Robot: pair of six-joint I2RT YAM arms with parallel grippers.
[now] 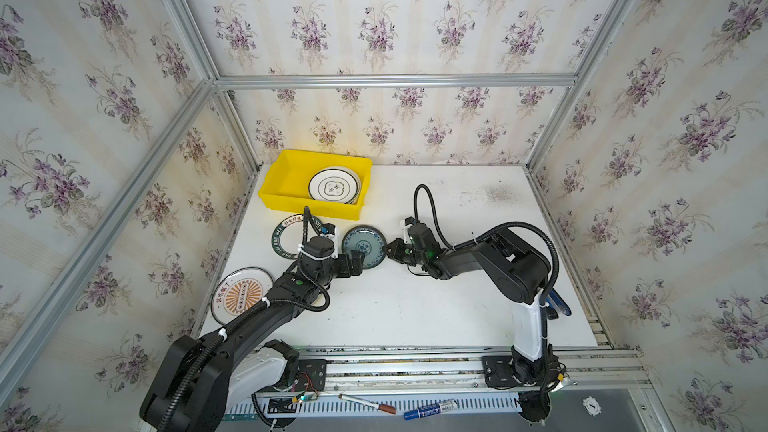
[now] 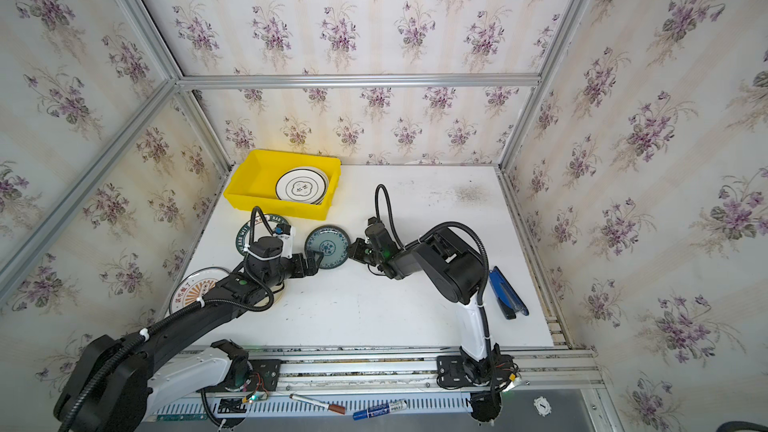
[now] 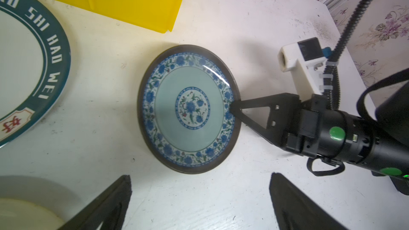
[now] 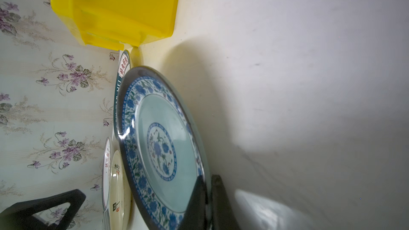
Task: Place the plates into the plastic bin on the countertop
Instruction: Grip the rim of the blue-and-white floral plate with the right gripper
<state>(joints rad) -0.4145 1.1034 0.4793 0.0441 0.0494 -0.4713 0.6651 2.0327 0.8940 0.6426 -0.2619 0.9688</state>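
- The right gripper reaches in from the right. Its fingers are pinched tight on the right-hand edge of the teal patterned plate, one over the rim and one beneath it.
- That plate is held tilted over the white countertop, just in front of the right corner of the yellow plastic bin and outside it.
- The left gripper hovers near the plate's front edge with its fingers spread wide, holding nothing.
- Inside the bin, toward its right end, lies a small stack of white plates with dark rims.
- A green-rimmed lettered plate lies left of the teal one, close to the bin's front wall and partly hidden by the left arm.
- An orange sunburst plate rests at the countertop's left edge, partly under that arm.
- A cream plate lies beside it.
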